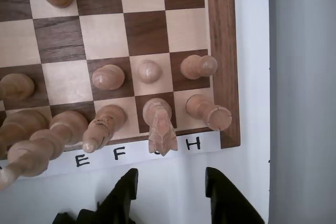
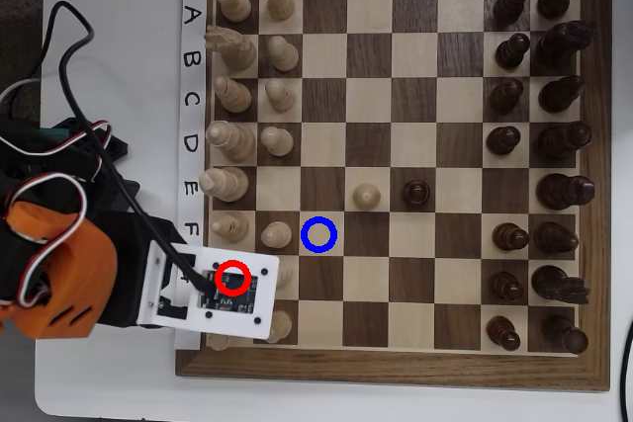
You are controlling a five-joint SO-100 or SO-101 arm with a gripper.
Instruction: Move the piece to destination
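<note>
The end effector point(image 1: 170, 182) hung open and empty just short of the knight point(image 1: 160, 127) on its back-row square; closing carelessly risked toppling the rook point(image 1: 209, 112) or bishop point(image 1: 104, 126) crowding it.

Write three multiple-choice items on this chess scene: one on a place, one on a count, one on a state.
1. In the overhead view, where is the blue-ringed square?
A. Row F, column 3
B. Row A, column 8
C. Row D, column 6

2. In the overhead view, how many pieces stand in columns 4 and 5?
A. None
B. Two
C. Five

3. In the wrist view, how does the gripper stand toward the knight?
A. Shut on it
B. Shut, beside it
C. Open, short of it

Key:
1 A: the ring lies level with the letter F, under the number 3.
2 B: only a pale pawn and a dark pawn stand there.
3 C: the fingers are spread apart, and the knight stands free beyond them.
</note>
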